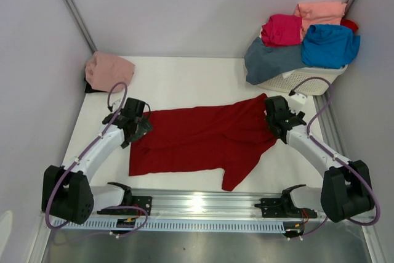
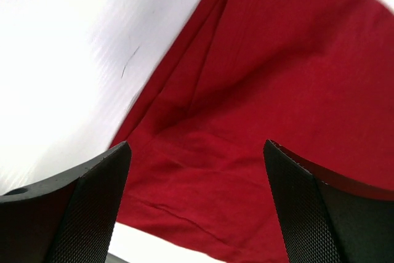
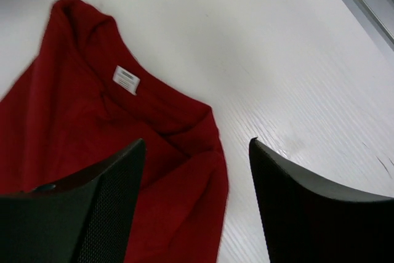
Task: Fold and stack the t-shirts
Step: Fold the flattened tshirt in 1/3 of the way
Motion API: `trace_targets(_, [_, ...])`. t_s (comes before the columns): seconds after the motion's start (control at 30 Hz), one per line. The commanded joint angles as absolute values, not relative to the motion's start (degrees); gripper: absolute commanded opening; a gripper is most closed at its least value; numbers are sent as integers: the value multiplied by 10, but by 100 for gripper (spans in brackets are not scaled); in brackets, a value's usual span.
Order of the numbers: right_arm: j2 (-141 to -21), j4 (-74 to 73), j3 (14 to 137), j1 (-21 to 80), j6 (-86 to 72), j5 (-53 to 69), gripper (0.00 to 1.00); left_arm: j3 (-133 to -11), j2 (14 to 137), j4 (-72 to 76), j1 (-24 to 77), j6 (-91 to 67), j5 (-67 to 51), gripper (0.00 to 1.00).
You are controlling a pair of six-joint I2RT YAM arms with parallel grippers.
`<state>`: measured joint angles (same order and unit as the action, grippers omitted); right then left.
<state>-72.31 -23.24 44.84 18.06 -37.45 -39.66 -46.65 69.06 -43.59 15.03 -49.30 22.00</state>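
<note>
White tabletop [image 1: 184, 78] between pale wall panels; the contents are listed for you as follows. Dark red t-shirt [image 1: 197, 140]: lies across the middle of the tabletop, rumpled and not yet folded, with one flap trailing toward the near edge and its collar and white label [image 3: 126, 80] at the right end. Left gripper [image 2: 197, 146]: jaws wide with nothing between them, at the shirt's left edge. Right gripper [image 3: 196, 143]: jaws only part open and empty, at the collar end. Dusty pink t-shirt [image 1: 108, 69]: bundled at the far left corner. Basket [image 1: 308, 81]: at the far right corner, heaped with the slate grey-blue t-shirt [image 1: 271, 60], magenta t-shirt [image 1: 282, 29], bright blue t-shirt [image 1: 329, 44] and salmon t-shirt [image 1: 320, 10]. Hazards, as a judgement: the cloth is creased and doubled along the left edge and bunched at the collar, so your pinch may take one layer only, or two unevenly, and the fold would then run skew. The trailing flap may also drag. Not determinable: whether either set of fingers touches the cloth, the shirt's near hem in the wrist views, and what dark item [image 1: 91, 88] lies beneath the pink bundle.
</note>
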Motion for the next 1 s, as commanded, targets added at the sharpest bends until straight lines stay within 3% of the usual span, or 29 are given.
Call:
trace_targets(0.0, [-770,-186,498,178,-372,-398,71,-509,727,-396,124,-483,220,91])
trace_targets(0.2, [-864,-173,541,189,-381,-393,70,-560,823,-396,77,-490,194,90])
trace_targets(0.47, [-843,-153,515,201,-376,-387,70,-663,994,-399,33,-447,120,80])
trace_targets(0.63, [-829,-152,497,207,-376,-387,69,-666,1012,-379,30,-438,99,75])
trace_targets(0.83, [-831,-153,487,221,-381,-390,69,-671,1015,-367,21,-430,74,59])
trace_targets(0.97, [-834,-155,488,224,-383,-393,68,-673,1018,-362,20,-424,67,41])
